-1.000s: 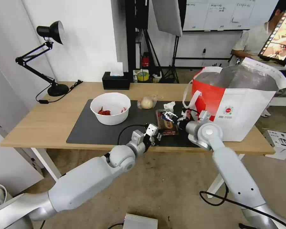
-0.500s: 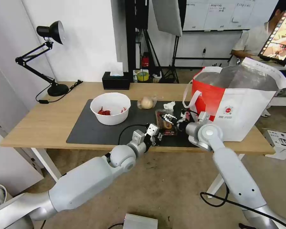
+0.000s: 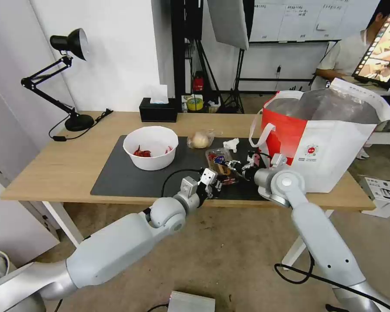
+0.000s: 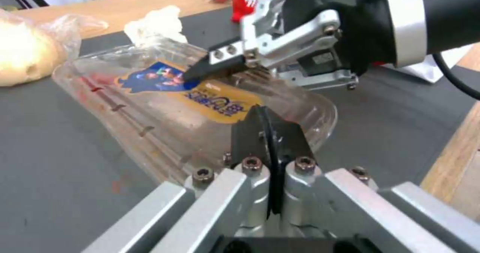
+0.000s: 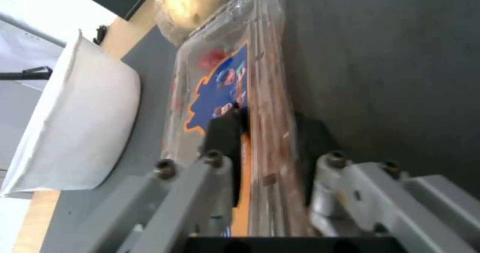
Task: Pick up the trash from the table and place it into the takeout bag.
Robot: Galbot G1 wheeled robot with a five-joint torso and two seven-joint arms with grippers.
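- Clear plastic clamshell box [image 3: 219, 159] tilted up off dark mat [image 3: 130, 175] on counter [image 3: 60, 167], pinched at its edge by left gripper, right gripper [image 3: 237, 166] still closing around its side.
- Left gripper [image 4: 267, 133] fingers pressed together on box's thin near edge.
- Step: grasping box. Next, likely: carry over takeout bag [image 3: 333, 143] rim.

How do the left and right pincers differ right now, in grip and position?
The right pincer is still closing across the side of the clear plastic clamshell box, which is tilted up off the dark grey mat; the left pincer is shut on its thin near edge. The right one reaches in from the red-and-white takeout bag side; the left sits at the mat's near edge. Both are at the box.
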